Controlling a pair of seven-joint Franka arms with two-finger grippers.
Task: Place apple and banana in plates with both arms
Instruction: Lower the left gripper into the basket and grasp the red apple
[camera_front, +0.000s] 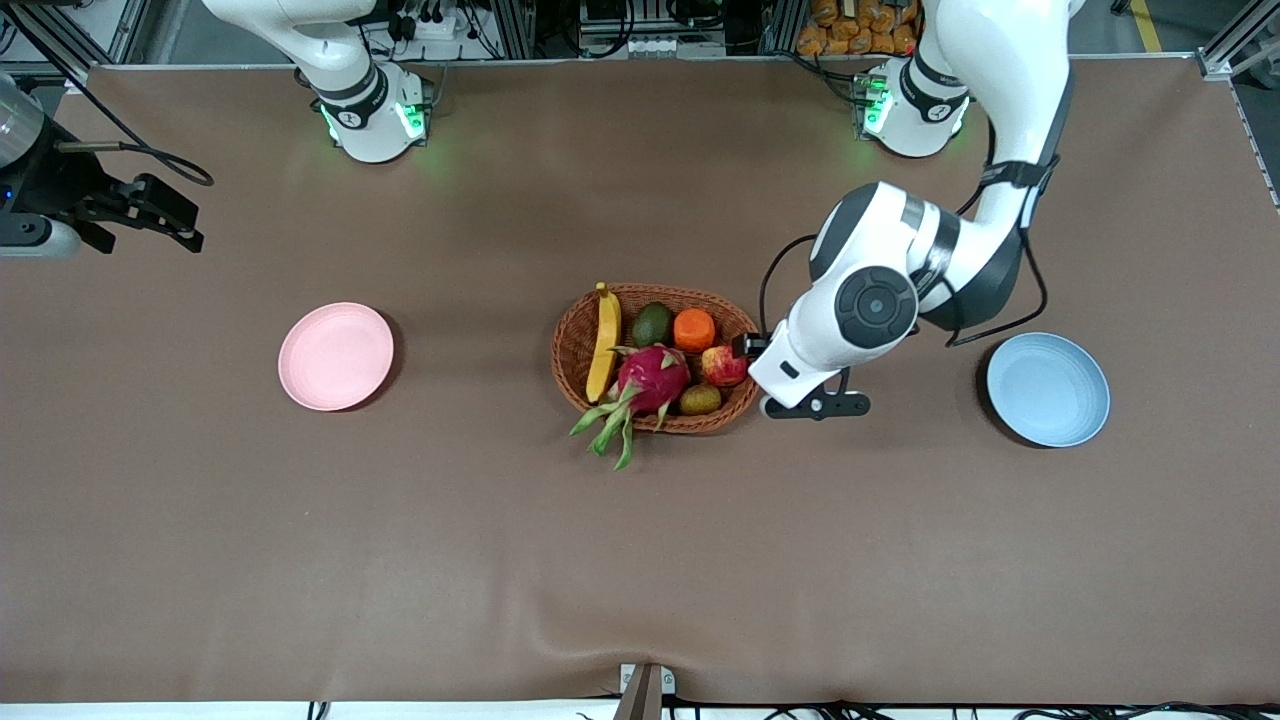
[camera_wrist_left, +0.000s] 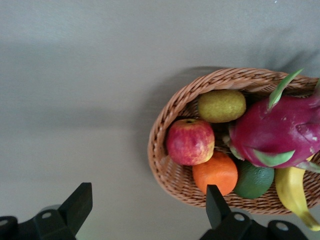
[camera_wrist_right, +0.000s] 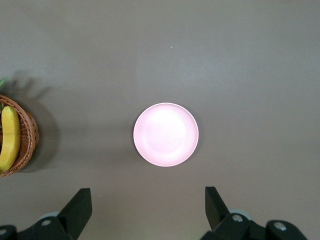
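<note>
The apple (camera_front: 722, 366) lies in the wicker basket (camera_front: 572, 345) at the end toward the left arm, beside an orange. It also shows in the left wrist view (camera_wrist_left: 190, 141). The banana (camera_front: 604, 340) lies along the basket's other end and also shows in the right wrist view (camera_wrist_right: 10, 137). My left gripper (camera_front: 748, 347) hangs open and empty over the basket's rim beside the apple; in its own view (camera_wrist_left: 147, 202) one fingertip (camera_wrist_left: 214, 197) is over the rim. The pink plate (camera_front: 336, 356) and the blue plate (camera_front: 1048, 388) are empty. My right gripper (camera_front: 165, 215) is open and empty, high over the right arm's end of the table, and its own view (camera_wrist_right: 147, 202) looks down on the pink plate (camera_wrist_right: 166, 134).
The basket also holds an orange (camera_front: 694, 330), an avocado (camera_front: 652, 323), a magenta dragon fruit (camera_front: 652, 378) and a kiwi (camera_front: 700, 399). The dragon fruit's green leaves hang over the rim nearest the front camera. Brown cloth covers the table.
</note>
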